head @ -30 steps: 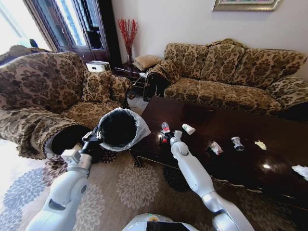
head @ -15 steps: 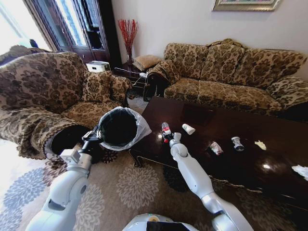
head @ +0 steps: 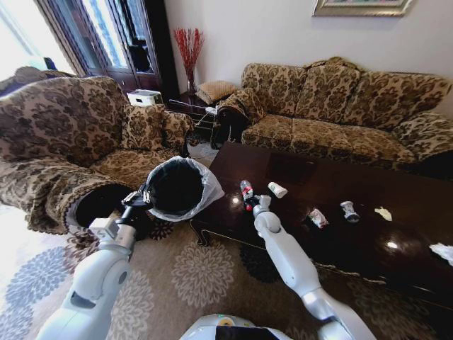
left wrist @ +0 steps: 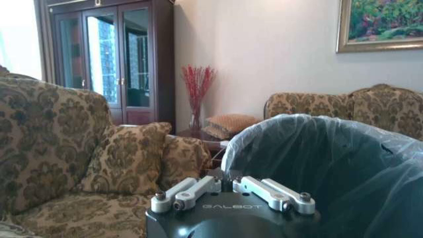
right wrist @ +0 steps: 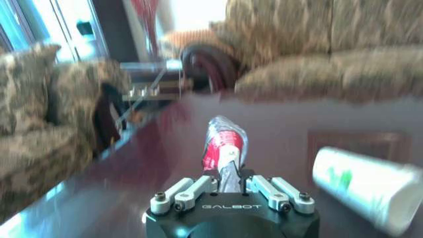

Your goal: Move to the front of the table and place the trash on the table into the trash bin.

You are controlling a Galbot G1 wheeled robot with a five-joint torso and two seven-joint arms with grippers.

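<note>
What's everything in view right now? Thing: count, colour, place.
table: 1, dark brown, ahead right
trash bin: 1, black, white liner, off the table's left end
bottle: 1, clear with red label, table's left end
paper cup: 1, white, lying right of the bottle
scraps: 4, mostly white, spread along the table's right half
sofas: 2, floral brown
left gripper: shut on the bin's rim
right gripper: closing on the bottle

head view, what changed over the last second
The right tool, open a moment ago, is now closing on the small bottle. The left tool stays clamped on the rim of the trash bin, held beside the table. The white paper cup and the other scraps have not moved.
</note>
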